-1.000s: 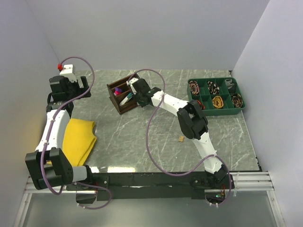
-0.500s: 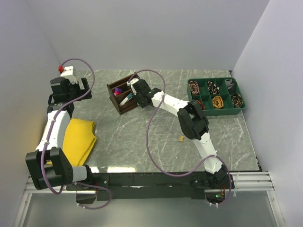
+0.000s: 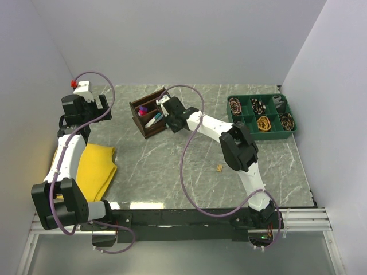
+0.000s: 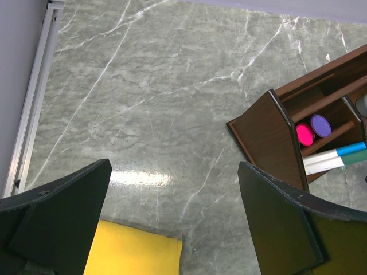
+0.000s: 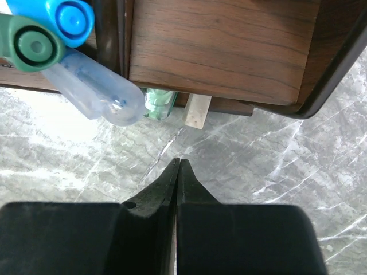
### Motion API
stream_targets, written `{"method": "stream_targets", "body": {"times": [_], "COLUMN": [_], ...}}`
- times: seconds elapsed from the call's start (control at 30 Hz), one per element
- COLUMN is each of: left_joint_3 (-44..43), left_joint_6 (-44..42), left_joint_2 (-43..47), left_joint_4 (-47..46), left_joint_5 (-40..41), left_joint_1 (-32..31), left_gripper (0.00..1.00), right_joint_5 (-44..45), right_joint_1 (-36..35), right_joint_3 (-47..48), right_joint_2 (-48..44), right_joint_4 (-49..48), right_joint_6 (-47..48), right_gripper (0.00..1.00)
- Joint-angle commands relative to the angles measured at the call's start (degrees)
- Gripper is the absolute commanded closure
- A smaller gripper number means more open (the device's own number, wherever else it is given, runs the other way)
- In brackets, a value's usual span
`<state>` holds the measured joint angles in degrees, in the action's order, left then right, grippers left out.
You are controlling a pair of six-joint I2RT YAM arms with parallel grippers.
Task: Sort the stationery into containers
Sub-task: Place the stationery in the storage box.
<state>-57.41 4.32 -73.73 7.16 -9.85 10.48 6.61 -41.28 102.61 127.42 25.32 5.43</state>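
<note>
Right gripper (image 3: 165, 119) of mine, seen from above, sits against the near right side of the organiser (image 3: 149, 112), which stands at the far middle of the table (image 3: 172, 166). My left gripper (image 3: 104, 106) hangs at the far left, well apart from the organiser, with a yellow cloth (image 3: 98, 167) on the table nearer the bases. One tan eraser (image 3: 219, 168) lies alone on the table, near and right of the organiser, apart from both hands. A green tray (image 3: 261, 133) sits at the far right.

From my left wrist, the left gripper (image 4: 174, 172) is spread wide and holds nothing; bare table shows between the fingers (image 4: 63, 220). The organiser (image 4: 265, 133) stands off to the right, with a pink cap (image 4: 305, 134), a purple cap (image 4: 320, 125) and a white marker (image 4: 331, 158) in its compartments.

From my right wrist, the right gripper (image 5: 178, 165) is pressed fully together, with nothing between the fingers (image 5: 155, 195). Its tip stops just short of the organiser (image 5: 223, 46). A pale-green piece (image 5: 159, 103) and a tan block (image 5: 198, 110) show at the organiser's lower edge just beyond the tip. A blue cap (image 5: 71, 14), a green cap (image 5: 28, 48) and a clear tube (image 5: 97, 91) stick out at the left.
</note>
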Motion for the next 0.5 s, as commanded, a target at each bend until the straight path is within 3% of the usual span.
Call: {"method": "stream_targets", "body": {"times": [0.0,0.47], "left_joint_3": [0.01,-1.57], "left_joint_6": [0.43,0.25], "left_joint_2": [1.58,-0.8], "left_joint_4": [-1.45,-1.45], "left_joint_5": [-0.26,-0.17], "left_joint_1": [0.24,0.24], "left_gripper": [0.01,0.0], "right_joint_5": [-0.55,1.47], "right_joint_1": [-0.38,-0.12], "right_joint_3": [3.47,7.43], "right_joint_2": [0.02,3.37], "right_joint_4": [-0.8,-1.68], "right_joint_6": [0.02,0.55], "right_gripper": [1.0,1.0]}}
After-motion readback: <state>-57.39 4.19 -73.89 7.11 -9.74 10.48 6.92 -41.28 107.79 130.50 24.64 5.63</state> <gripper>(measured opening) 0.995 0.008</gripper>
